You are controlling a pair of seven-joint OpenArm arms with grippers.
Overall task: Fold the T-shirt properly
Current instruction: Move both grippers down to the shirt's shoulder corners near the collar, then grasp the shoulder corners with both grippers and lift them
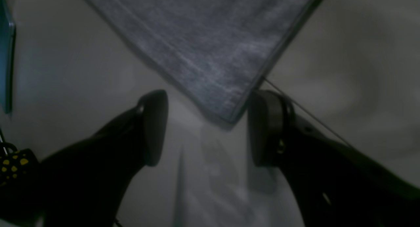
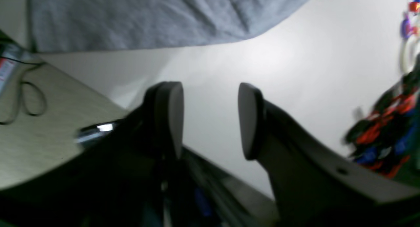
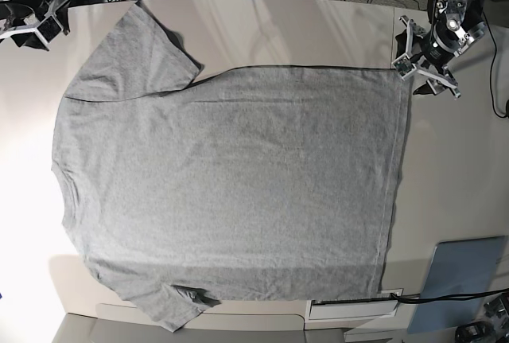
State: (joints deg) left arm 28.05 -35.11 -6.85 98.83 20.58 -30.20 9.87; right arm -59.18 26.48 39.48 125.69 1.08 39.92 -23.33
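Right now the T-shirt [image 3: 231,184] is lying spread flat, plain side up, across the pale table [image 3: 453,160], its hem facing the left arm's side and its sleeves facing the right arm's side. The left gripper [image 1: 208,128] is hovering at the hem corner with its fingers [image 1: 154,128] standing partly open, and the corner is pointing into the gap without being pinched. The right gripper [image 2: 210,120] is hanging just off the sleeve's edge, its fingers [image 2: 172,117] parted and gripping nothing. A blue-grey board [image 3: 461,283] is resting near the table's edge.
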